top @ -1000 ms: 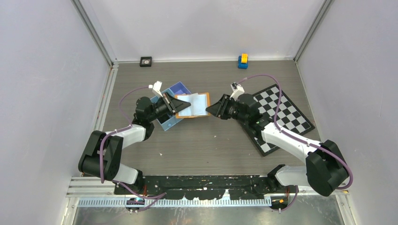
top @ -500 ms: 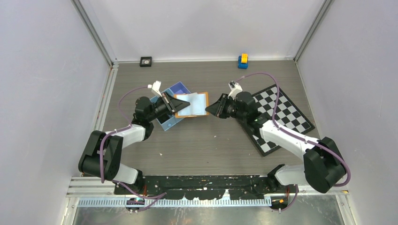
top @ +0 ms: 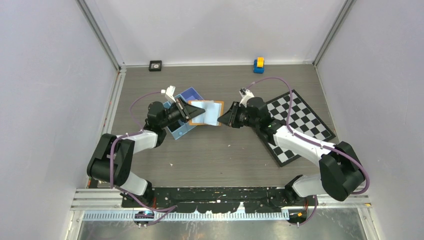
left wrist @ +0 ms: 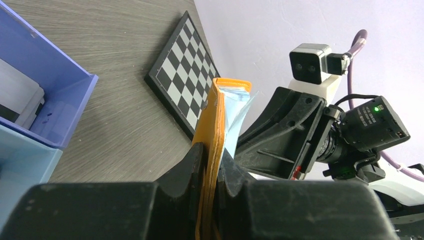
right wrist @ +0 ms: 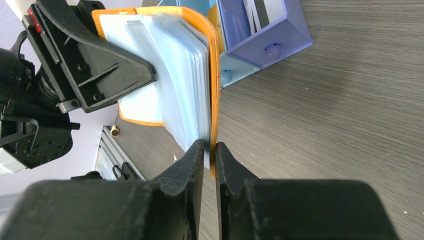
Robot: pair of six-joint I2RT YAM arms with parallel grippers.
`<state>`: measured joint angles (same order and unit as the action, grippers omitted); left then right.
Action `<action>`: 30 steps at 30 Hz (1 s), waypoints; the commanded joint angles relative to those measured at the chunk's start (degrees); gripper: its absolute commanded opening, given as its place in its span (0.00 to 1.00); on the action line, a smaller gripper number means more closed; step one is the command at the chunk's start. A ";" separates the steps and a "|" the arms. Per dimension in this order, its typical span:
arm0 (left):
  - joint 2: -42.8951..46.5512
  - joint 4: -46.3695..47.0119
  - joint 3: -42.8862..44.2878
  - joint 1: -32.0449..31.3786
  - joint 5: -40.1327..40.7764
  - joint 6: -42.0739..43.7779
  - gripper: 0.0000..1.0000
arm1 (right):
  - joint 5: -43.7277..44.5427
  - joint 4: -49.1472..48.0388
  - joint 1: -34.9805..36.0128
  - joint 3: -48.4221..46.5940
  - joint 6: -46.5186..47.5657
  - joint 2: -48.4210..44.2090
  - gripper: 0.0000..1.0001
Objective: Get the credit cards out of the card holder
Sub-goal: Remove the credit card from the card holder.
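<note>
The orange card holder (top: 206, 113) hangs open above the table between both arms, its pale blue inner leaves facing up. My left gripper (top: 189, 111) is shut on its left edge; in the left wrist view the orange cover (left wrist: 218, 115) runs up from between the fingers (left wrist: 196, 162). My right gripper (top: 221, 118) is shut on the opposite edge, pinching the orange cover (right wrist: 214, 85) and a pale leaf (right wrist: 172, 70). I cannot tell credit cards from sleeves inside the holder. A few flat cards (right wrist: 261, 12) stand in the tray compartment behind.
A blue compartment tray (top: 181, 129) sits under the left gripper. A chessboard (top: 300, 125) lies beneath the right arm. A yellow and blue toy (top: 258, 65) and a small black square (top: 155, 65) rest by the back wall.
My right gripper moved left to the holder's right edge and closed on it. The left gripper kept its grip, and the holder shifted slightly.
</note>
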<state>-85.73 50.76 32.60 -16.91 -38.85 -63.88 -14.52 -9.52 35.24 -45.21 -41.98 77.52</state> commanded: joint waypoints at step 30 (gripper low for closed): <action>-1.46 -6.20 6.19 -5.12 -3.96 4.91 0.59 | -7.60 -7.93 2.80 -2.65 -0.09 0.61 0.12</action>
<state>-87.53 45.10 35.90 -21.04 -41.69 -60.77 -17.72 -10.24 37.17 -45.84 -41.06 78.72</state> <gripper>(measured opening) 0.575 0.196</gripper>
